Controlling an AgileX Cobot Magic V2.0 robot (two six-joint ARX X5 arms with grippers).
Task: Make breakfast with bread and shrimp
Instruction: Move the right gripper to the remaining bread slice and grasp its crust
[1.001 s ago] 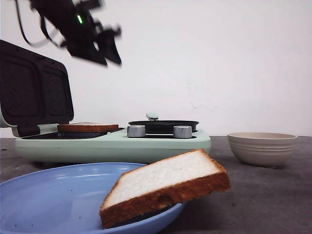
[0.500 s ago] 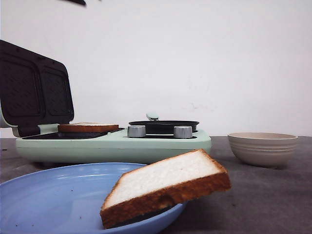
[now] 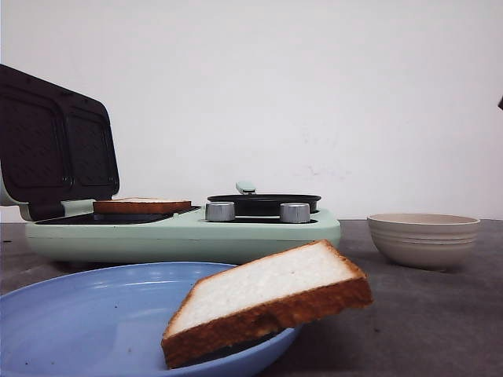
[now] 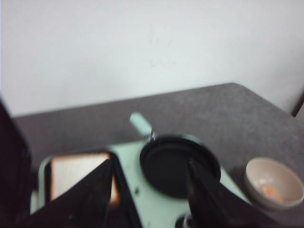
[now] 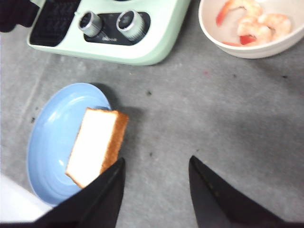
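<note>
One slice of bread (image 3: 267, 302) is leaning on the right rim of the blue plate (image 3: 86, 314) at the bench's front edge, its corner overhanging. The other slice (image 3: 141, 206) is lying flat on the left grill plate of the green breakfast maker (image 3: 181, 232), beside the black pan (image 3: 263, 203). The shrimp (image 5: 254, 23) are sitting in the beige bowl (image 3: 423, 238) toward the right edge. The left gripper (image 4: 149, 187) and right gripper (image 5: 156, 190) are both hanging released, holding nothing
</note>
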